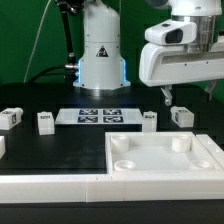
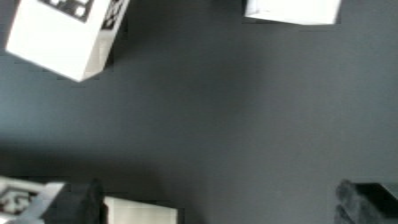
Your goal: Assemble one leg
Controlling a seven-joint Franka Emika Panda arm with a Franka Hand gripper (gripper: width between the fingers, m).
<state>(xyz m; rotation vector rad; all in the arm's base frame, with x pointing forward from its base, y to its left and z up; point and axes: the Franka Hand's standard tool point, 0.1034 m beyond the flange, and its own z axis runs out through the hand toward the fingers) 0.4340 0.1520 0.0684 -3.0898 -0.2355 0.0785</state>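
Note:
Several small white legs with tags stand on the dark table: two at the exterior view's left (image 1: 10,118) (image 1: 45,121) and two at the right (image 1: 150,120) (image 1: 181,116). The large white tray (image 1: 200,160) lies in front. My gripper (image 1: 167,98) hangs open and empty above the table, near the two right legs, touching neither. In the wrist view the gripper (image 2: 222,205) is open over bare table, with one tagged white leg (image 2: 68,35) and part of another white block (image 2: 294,10) ahead of the fingers (image 2: 71,200).
The marker board (image 1: 98,116) lies at the middle back, in front of the robot base (image 1: 100,55). A white strip (image 1: 50,185) runs along the near edge. A white piece (image 2: 139,212) shows beside one finger in the wrist view; I cannot tell what it is.

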